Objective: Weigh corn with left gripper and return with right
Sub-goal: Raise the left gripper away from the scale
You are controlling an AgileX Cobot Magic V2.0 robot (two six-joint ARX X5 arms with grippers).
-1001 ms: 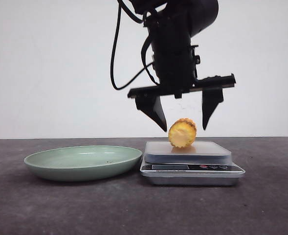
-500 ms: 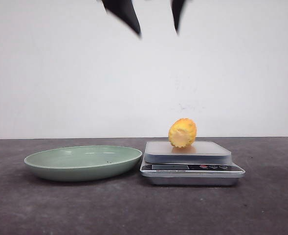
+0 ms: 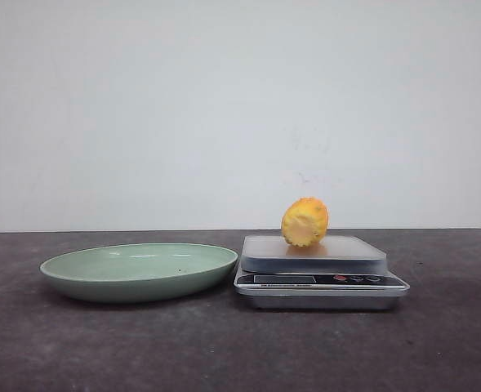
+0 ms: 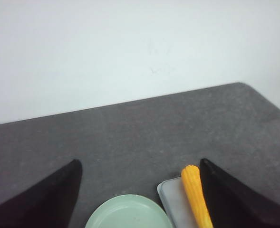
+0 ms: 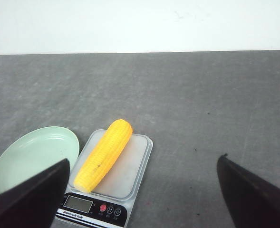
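Observation:
The corn (image 3: 305,222) lies on the platform of a silver kitchen scale (image 3: 313,263), its paler cut end toward the front camera. Neither gripper shows in the front view. In the left wrist view my left gripper (image 4: 140,161) is open and empty, high above the table, with the corn (image 4: 196,194) and the scale (image 4: 170,202) below, near one finger. In the right wrist view my right gripper (image 5: 143,159) is open and empty, also well above the table. There the corn (image 5: 104,154) lies slantwise on the scale (image 5: 130,166).
A pale green plate (image 3: 101,282) sits on the dark table just left of the scale, nothing in it. It also shows in the left wrist view (image 4: 130,216) and the right wrist view (image 5: 30,152). A white wall stands behind the table.
The left gripper, open just above the corn a second ago, has risen up and sideways and left the front view. The corn stays on the scale.

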